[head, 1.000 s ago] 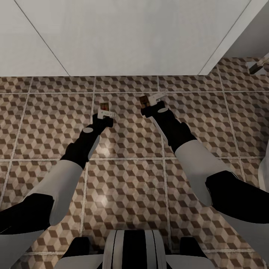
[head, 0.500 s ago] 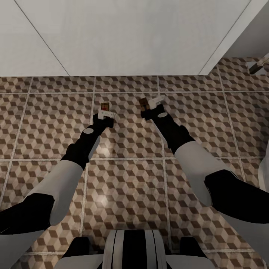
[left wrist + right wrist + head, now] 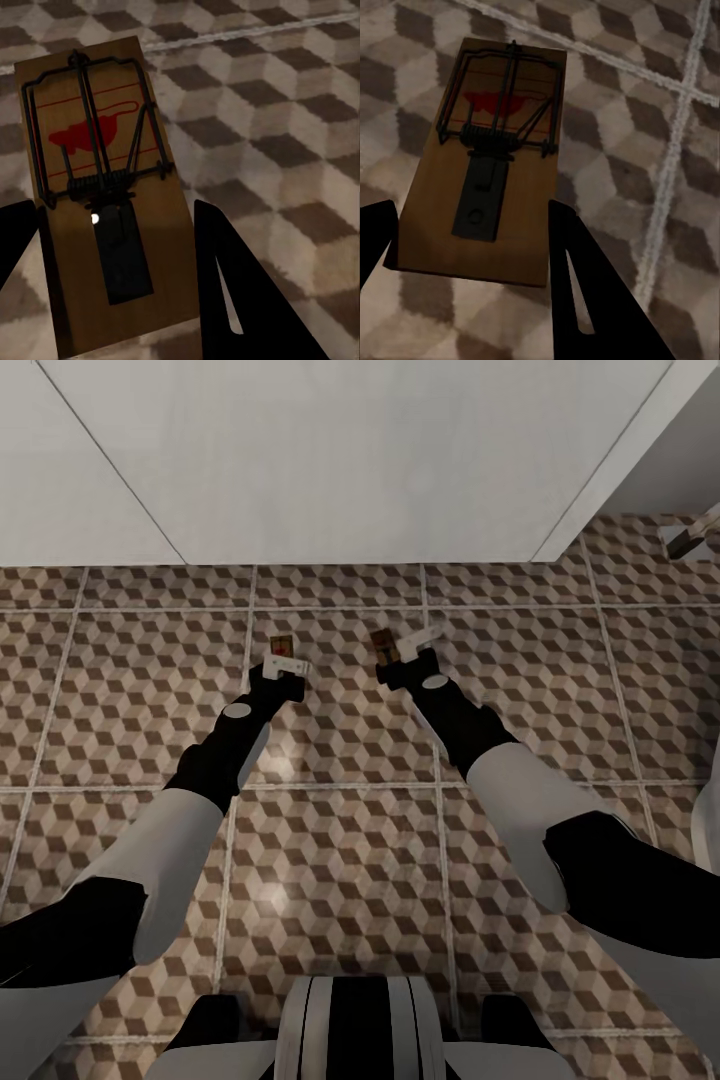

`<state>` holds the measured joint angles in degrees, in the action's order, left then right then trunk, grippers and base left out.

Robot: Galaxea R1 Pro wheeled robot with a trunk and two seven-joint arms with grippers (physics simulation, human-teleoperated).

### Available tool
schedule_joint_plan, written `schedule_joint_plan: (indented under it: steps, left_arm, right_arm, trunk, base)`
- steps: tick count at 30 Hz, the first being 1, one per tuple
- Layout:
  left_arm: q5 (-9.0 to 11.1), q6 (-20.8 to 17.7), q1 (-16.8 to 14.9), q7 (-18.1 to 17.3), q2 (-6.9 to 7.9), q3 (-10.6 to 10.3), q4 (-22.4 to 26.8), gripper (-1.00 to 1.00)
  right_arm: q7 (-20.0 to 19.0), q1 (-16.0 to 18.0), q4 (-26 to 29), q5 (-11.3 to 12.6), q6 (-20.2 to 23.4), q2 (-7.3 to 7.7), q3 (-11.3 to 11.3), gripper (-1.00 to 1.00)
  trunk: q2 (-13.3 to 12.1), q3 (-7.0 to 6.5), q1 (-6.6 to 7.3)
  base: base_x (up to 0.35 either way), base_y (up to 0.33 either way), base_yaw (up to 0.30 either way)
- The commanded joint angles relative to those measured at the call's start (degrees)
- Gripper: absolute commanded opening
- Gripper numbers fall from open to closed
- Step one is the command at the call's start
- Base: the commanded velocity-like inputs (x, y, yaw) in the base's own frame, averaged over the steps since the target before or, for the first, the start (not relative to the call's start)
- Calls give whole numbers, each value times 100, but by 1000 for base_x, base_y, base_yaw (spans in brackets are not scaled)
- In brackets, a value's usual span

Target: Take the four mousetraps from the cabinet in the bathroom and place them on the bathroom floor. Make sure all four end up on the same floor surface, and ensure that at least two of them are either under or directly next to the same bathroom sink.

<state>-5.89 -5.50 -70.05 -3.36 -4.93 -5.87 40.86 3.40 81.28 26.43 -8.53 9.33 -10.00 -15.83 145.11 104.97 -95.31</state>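
Observation:
Two tan wooden mousetraps with dark wire and a red mark are held low over the cube-patterned bathroom floor. My left gripper is shut on one mousetrap; in the left wrist view that mousetrap sits between the black fingers of the left gripper. My right gripper is shut on the other mousetrap, and the right wrist view shows this mousetrap flanked by the right gripper. Whether either board touches the tiles I cannot tell. The cabinet front is in view; the sink's basin is out of view.
A flat white panelled surface spans the far side, just beyond both grippers. A small chrome-and-white fitting lies at the far right. A white curved object sits at the right edge. Tiled floor stretches to both sides and toward my base.
My right gripper has drawn back slightly toward me and turned a little, the mousetrap moving with it. The left gripper and its mousetrap have barely moved.

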Motion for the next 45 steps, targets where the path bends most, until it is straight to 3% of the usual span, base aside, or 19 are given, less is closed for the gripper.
schedule_joint_plan:
  steps: [1, 16, 45]
  left_arm:
    - [-72, -30, 0, -15, -14, 8, 11, -100]
    - [-75, -30, 0, -15, -87, 0, -4, -100]
    - [-62, -26, 0, -15, -88, -2, -336, -100]
  right_arm:
    - [30, 2, 5, -42, 1, 0, -18, -100]
    - [26, 2, -15, -34, -89, 0, -17, -100]
    - [12, 2, -550, -34, -422, 0, -17, -100]
  trunk:
    - [1, 3, 0]
    - [1, 3, 0]
    - [1, 3, 0]
  base:
    - [122, 0, 0]
    - [242, 0, 0]
    - [9, 0, 0]
